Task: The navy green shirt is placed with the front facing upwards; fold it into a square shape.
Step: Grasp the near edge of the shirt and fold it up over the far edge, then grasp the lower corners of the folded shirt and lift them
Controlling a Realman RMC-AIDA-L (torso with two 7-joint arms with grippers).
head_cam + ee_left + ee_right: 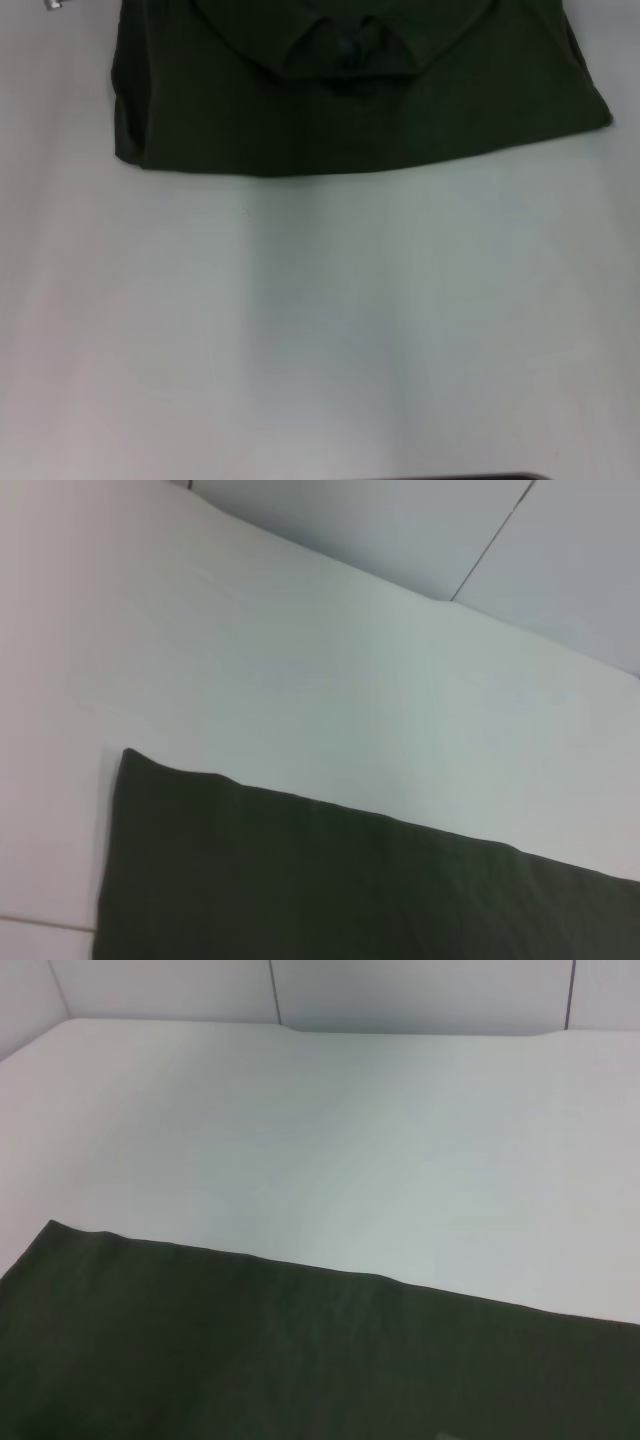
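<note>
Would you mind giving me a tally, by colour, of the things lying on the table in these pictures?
Dark olive green: 1, the navy green shirt, folded, lying on the white table at its far side, collar showing.
Total: 1

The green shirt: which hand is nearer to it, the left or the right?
Cannot tell: neither hand shows in any view. Each wrist view looks over an edge of the shirt on the table.
</note>
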